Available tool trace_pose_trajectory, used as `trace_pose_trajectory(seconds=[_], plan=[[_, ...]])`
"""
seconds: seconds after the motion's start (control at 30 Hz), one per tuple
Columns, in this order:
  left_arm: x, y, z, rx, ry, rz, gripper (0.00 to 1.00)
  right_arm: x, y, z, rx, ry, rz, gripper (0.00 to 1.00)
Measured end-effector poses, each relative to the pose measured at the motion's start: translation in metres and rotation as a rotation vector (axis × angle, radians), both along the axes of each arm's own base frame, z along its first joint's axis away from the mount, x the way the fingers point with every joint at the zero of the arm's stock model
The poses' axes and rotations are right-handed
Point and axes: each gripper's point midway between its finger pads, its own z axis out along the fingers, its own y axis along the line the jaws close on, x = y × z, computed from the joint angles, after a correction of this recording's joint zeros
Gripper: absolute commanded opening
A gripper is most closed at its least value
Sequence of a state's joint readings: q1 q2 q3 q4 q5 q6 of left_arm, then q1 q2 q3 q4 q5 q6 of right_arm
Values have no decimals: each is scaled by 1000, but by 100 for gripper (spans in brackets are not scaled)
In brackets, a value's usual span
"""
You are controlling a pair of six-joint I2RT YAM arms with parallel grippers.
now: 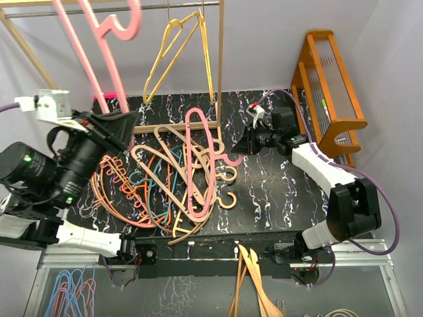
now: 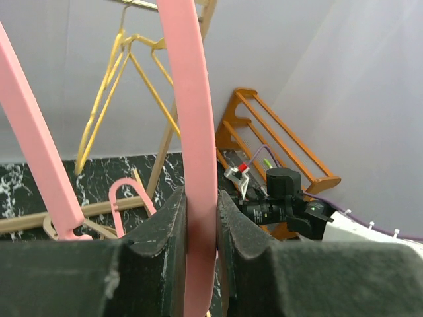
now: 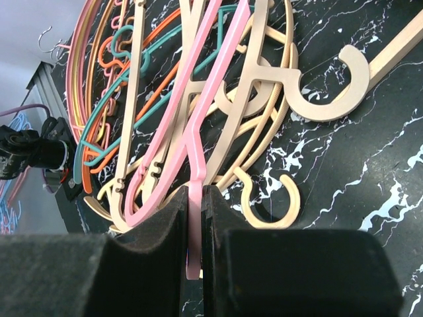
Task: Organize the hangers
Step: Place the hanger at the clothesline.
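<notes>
Left pincer (image 2: pixel 200 224) was clamped on 1 pink hanger (image 2: pixel 188 99), raised by the rail (image 1: pixel 66 11) at the frame's left side. Right pincer (image 3: pixel 195 205) was closed on the hook stem of a 2nd pink hanger (image 3: pixel 195 158), at the right edge of the pile (image 1: pixel 158 178) on the tabletop (image 1: pixel 277 198). Bare tabletop lay between pile and wooden rack (image 1: pixel 330 86). Yellow hangers (image 2: pixel 98 109) hung on the rail, apparently 2. Pile too tangled to count.

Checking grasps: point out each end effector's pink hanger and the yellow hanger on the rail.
Raised pink hanger (image 2: pixel 197 132): left wrist view, flat bar.
Tabletop pink hanger (image 3: pixel 195 205): right wrist view, hook stem.
Yellow hanger (image 1: pixel 159 65): top external view, sloping left side.
</notes>
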State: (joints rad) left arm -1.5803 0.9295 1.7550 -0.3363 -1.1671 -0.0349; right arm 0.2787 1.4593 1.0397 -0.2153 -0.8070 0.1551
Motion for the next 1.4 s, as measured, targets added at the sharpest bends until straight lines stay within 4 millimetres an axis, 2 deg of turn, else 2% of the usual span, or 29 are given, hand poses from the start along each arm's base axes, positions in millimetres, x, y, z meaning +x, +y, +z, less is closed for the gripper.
trace_pose_trajectory(seconds=[0.13,0.27,0.5,0.57,0.83,0.9,0.97,1.07,1.13,1.17,1.3,1.4], plan=[[-2,-31,16,91,-65,-25,0,-3,-1,-4,-12,13,4,8],[-3,-51,30,160,-138,-48,0,-6,-4,-9,-31,28,7,8],[-5,-85,81,197,-269,-50,0,-9,-7,-12,-64,39,10,8],[-6,-99,89,221,-306,-53,0,-10,-8,-13,-70,40,12,8],[-8,-158,104,319,-437,-80,0,-15,-13,-21,-104,63,12,8],[-5,-169,102,333,-460,-93,0,-15,-14,-22,-110,68,11,8],[15,-176,101,331,-473,-107,0,-16,-15,-23,-118,72,11,8],[80,-175,88,323,-423,-58,0,-17,-17,-21,-130,70,17,8],[121,-178,63,337,-354,-33,0,-17,-18,-20,-139,66,22,8],[135,-185,48,346,-323,-50,0,-17,-18,-20,-142,63,24,8],[158,-221,-4,355,-223,-200,0,-20,-22,-21,-165,56,23,8],[169,-226,-29,315,-158,-283,0,-23,-25,-16,-175,30,21,8]])
